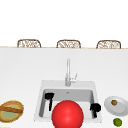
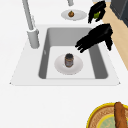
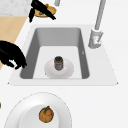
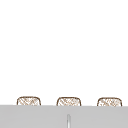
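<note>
Hovering over the sink: left hand, fingers relaxed and spread, holding nothing. Below and ahead of its fingertips: dark jar upright on a white plate in the basin. Right hand: fingers loosely curled, empty, above the near rim.

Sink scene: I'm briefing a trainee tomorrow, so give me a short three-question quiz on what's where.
1. True or false: the dark jar stands upright on the white plate inside the sink basin.
2. What lies on the counter plate to the right of the sink? A) a lime B) a small brown fruit C) a bread stick
3. In the front view, near which side of the basin does the left robot hand hang?
Key: 1 true; 2 B; 3 the left side.
</note>
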You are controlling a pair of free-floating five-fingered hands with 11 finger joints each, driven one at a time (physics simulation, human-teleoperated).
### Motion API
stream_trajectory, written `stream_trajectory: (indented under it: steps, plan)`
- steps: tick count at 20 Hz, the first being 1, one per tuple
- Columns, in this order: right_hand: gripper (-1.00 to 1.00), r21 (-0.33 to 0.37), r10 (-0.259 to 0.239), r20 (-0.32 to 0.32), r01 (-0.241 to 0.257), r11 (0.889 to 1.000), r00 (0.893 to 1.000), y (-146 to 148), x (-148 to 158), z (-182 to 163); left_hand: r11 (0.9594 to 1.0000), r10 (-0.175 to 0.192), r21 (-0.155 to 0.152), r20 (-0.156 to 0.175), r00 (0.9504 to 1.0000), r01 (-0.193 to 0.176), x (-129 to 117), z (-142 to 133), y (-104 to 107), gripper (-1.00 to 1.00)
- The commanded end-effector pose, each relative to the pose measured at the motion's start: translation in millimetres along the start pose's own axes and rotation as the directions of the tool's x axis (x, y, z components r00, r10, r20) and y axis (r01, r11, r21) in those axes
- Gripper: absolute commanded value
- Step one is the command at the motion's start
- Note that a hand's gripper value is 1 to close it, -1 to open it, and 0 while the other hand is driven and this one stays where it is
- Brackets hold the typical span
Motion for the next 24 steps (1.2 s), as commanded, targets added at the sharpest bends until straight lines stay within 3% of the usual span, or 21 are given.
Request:
stream_trajectory:
  steps: [1, 6, 15, 20, 24]
  plan:
    - [0.0, 0.0, 0.0, 0.0, 0.0, 1.0, 1.0, 0.0, 0.0, 0.0, 0.9999, -0.012, -0.002, -0.009, 0.9999, 0.012, 25.6, 13.1, -3.5, -1.0]
    - [0.0, 0.0, 0.0, 0.0, 0.0, 1.0, 1.0, 0.0, 0.0, 0.0, 1.0, -0.004, -0.008, -0.017, 0.9998, 0.004, 60.5, 25.6, 3.5, -1.0]
    - [0.0, 0.0, 0.0, 0.0, 0.0, 1.0, 1.0, 0.0, 0.0, 0.0, 0.9992, -0.041, -0.006, -0.003, 0.9992, 0.041, 104.1, 26.2, -23.3, -1.0]
    - [0.0, 0.0, 0.0, 0.0, 0.0, 1.0, 1.0, 0.0, 0.0, 0.0, 1.0, -0.006, 0.001, -0.016, 0.9998, 0.006, 117.7, 30.8, -20.6, -1.0]
    - [0.0, 0.0, 0.0, 0.0, 0.0, 1.0, 1.0, 0.0, 0.0, 0.0, 0.9999, -0.01, 0.011, -0.033, 0.9994, 0.01, 138.5, 46.5, -27.1, -1.0]
